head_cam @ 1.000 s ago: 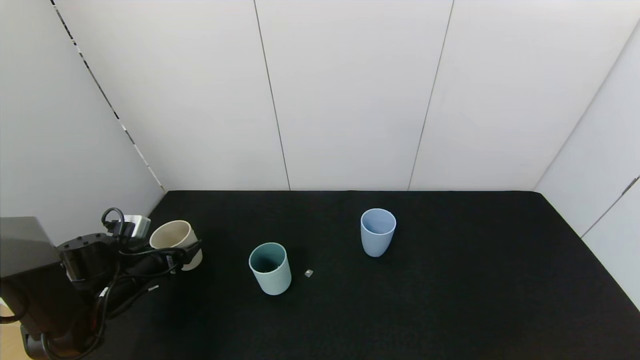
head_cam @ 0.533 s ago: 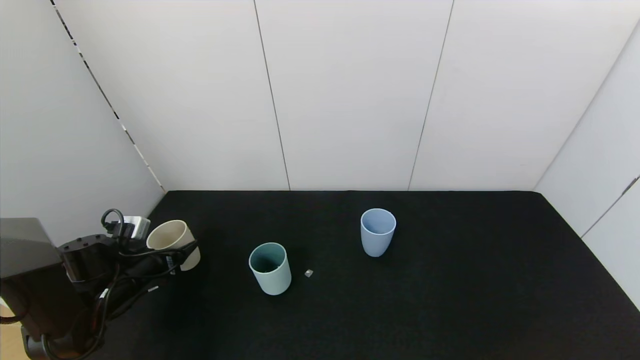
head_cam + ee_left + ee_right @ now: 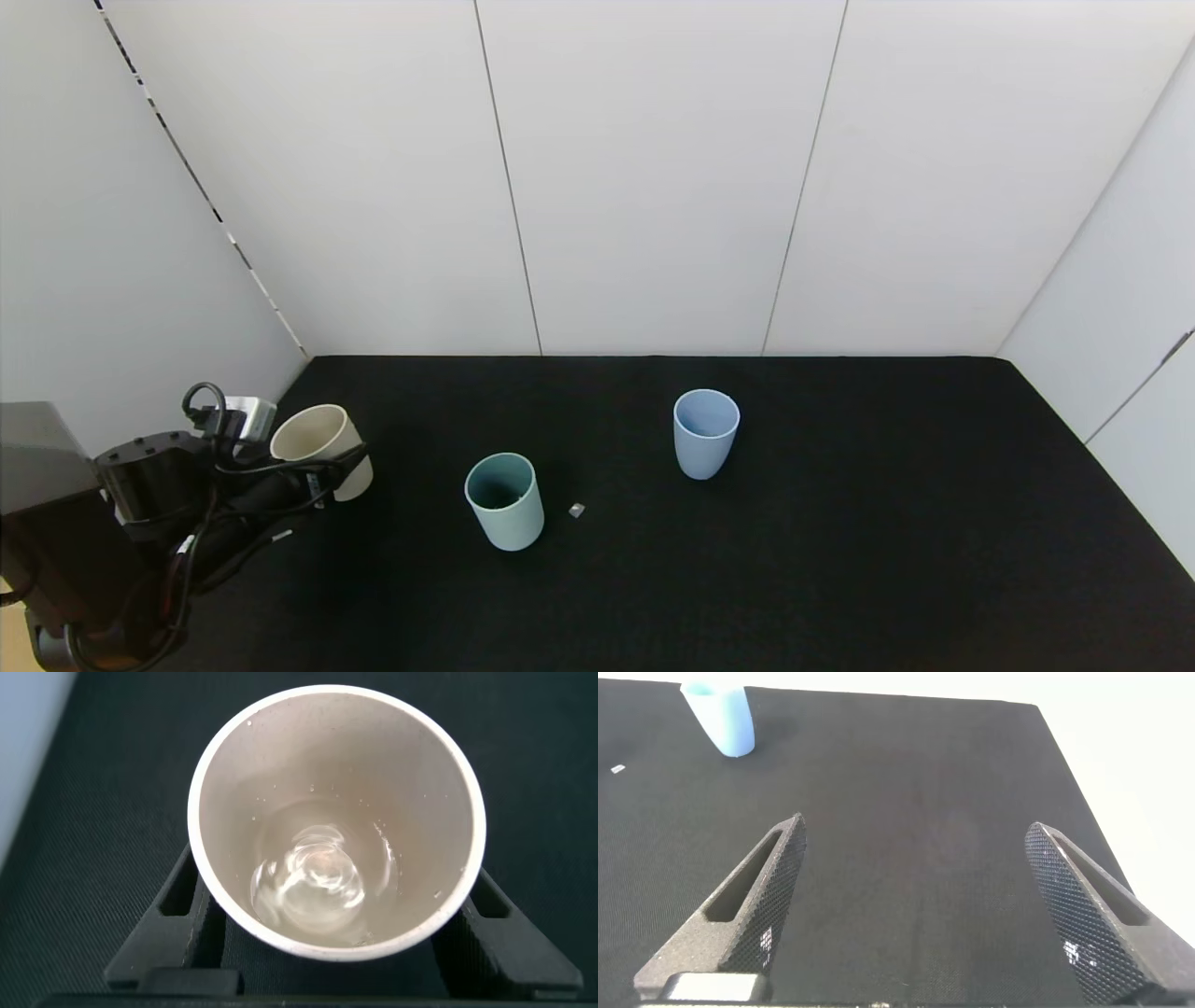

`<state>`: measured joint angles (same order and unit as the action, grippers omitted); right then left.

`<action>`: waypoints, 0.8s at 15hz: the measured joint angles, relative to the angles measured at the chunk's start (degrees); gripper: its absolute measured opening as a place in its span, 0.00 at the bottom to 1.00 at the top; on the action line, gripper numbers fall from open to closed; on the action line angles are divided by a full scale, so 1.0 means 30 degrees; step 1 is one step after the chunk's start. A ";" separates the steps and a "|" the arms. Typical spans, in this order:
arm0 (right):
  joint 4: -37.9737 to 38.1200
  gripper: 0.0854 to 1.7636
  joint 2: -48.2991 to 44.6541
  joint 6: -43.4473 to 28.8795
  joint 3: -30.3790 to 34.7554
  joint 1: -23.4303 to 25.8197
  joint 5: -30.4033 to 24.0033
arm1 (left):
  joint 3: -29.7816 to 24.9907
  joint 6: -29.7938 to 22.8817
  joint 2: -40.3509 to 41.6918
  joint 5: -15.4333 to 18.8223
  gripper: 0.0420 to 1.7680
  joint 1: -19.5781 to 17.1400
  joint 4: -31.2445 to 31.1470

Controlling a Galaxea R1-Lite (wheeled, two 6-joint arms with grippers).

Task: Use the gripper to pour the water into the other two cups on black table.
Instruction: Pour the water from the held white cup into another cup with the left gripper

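Observation:
My left gripper point(image 3: 336, 469) is shut on a beige cup point(image 3: 322, 446) at the far left of the black table point(image 3: 840, 541). In the left wrist view the beige cup point(image 3: 336, 775) holds a little clear water point(image 3: 308, 882) between the two black fingers point(image 3: 173, 919). The teal-green cup point(image 3: 504, 501) stands upright to the right of it. The light blue cup point(image 3: 706, 433) stands upright farther right and back, and also shows in the right wrist view point(image 3: 719, 714). My right gripper point(image 3: 915, 828) is open and empty above bare table, out of the head view.
A small pale fragment point(image 3: 577, 510) lies on the table just right of the teal-green cup. White wall panels point(image 3: 653, 187) close the table at the back and on both sides. The table's right edge point(image 3: 1064, 756) shows in the right wrist view.
My left gripper with the beige cup has hardly moved. The other two cups have not moved.

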<state>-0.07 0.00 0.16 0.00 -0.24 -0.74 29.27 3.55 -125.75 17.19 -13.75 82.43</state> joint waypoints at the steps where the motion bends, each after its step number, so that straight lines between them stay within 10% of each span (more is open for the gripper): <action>1: 0.0000 0.97 0.0000 0.0000 0.0000 0.0000 -0.0008 | 0.0016 0.0081 0.0256 0.0000 0.69 0.0045 -0.0163; 12: 0.0008 0.97 0.0000 -0.0008 0.0000 0.0000 -0.0008 | 0.0707 0.1524 0.6010 -0.0024 0.68 0.2682 -0.8221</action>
<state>-0.05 0.00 0.13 0.00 -0.24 -0.77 31.39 8.12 -107.72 17.12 -5.71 57.77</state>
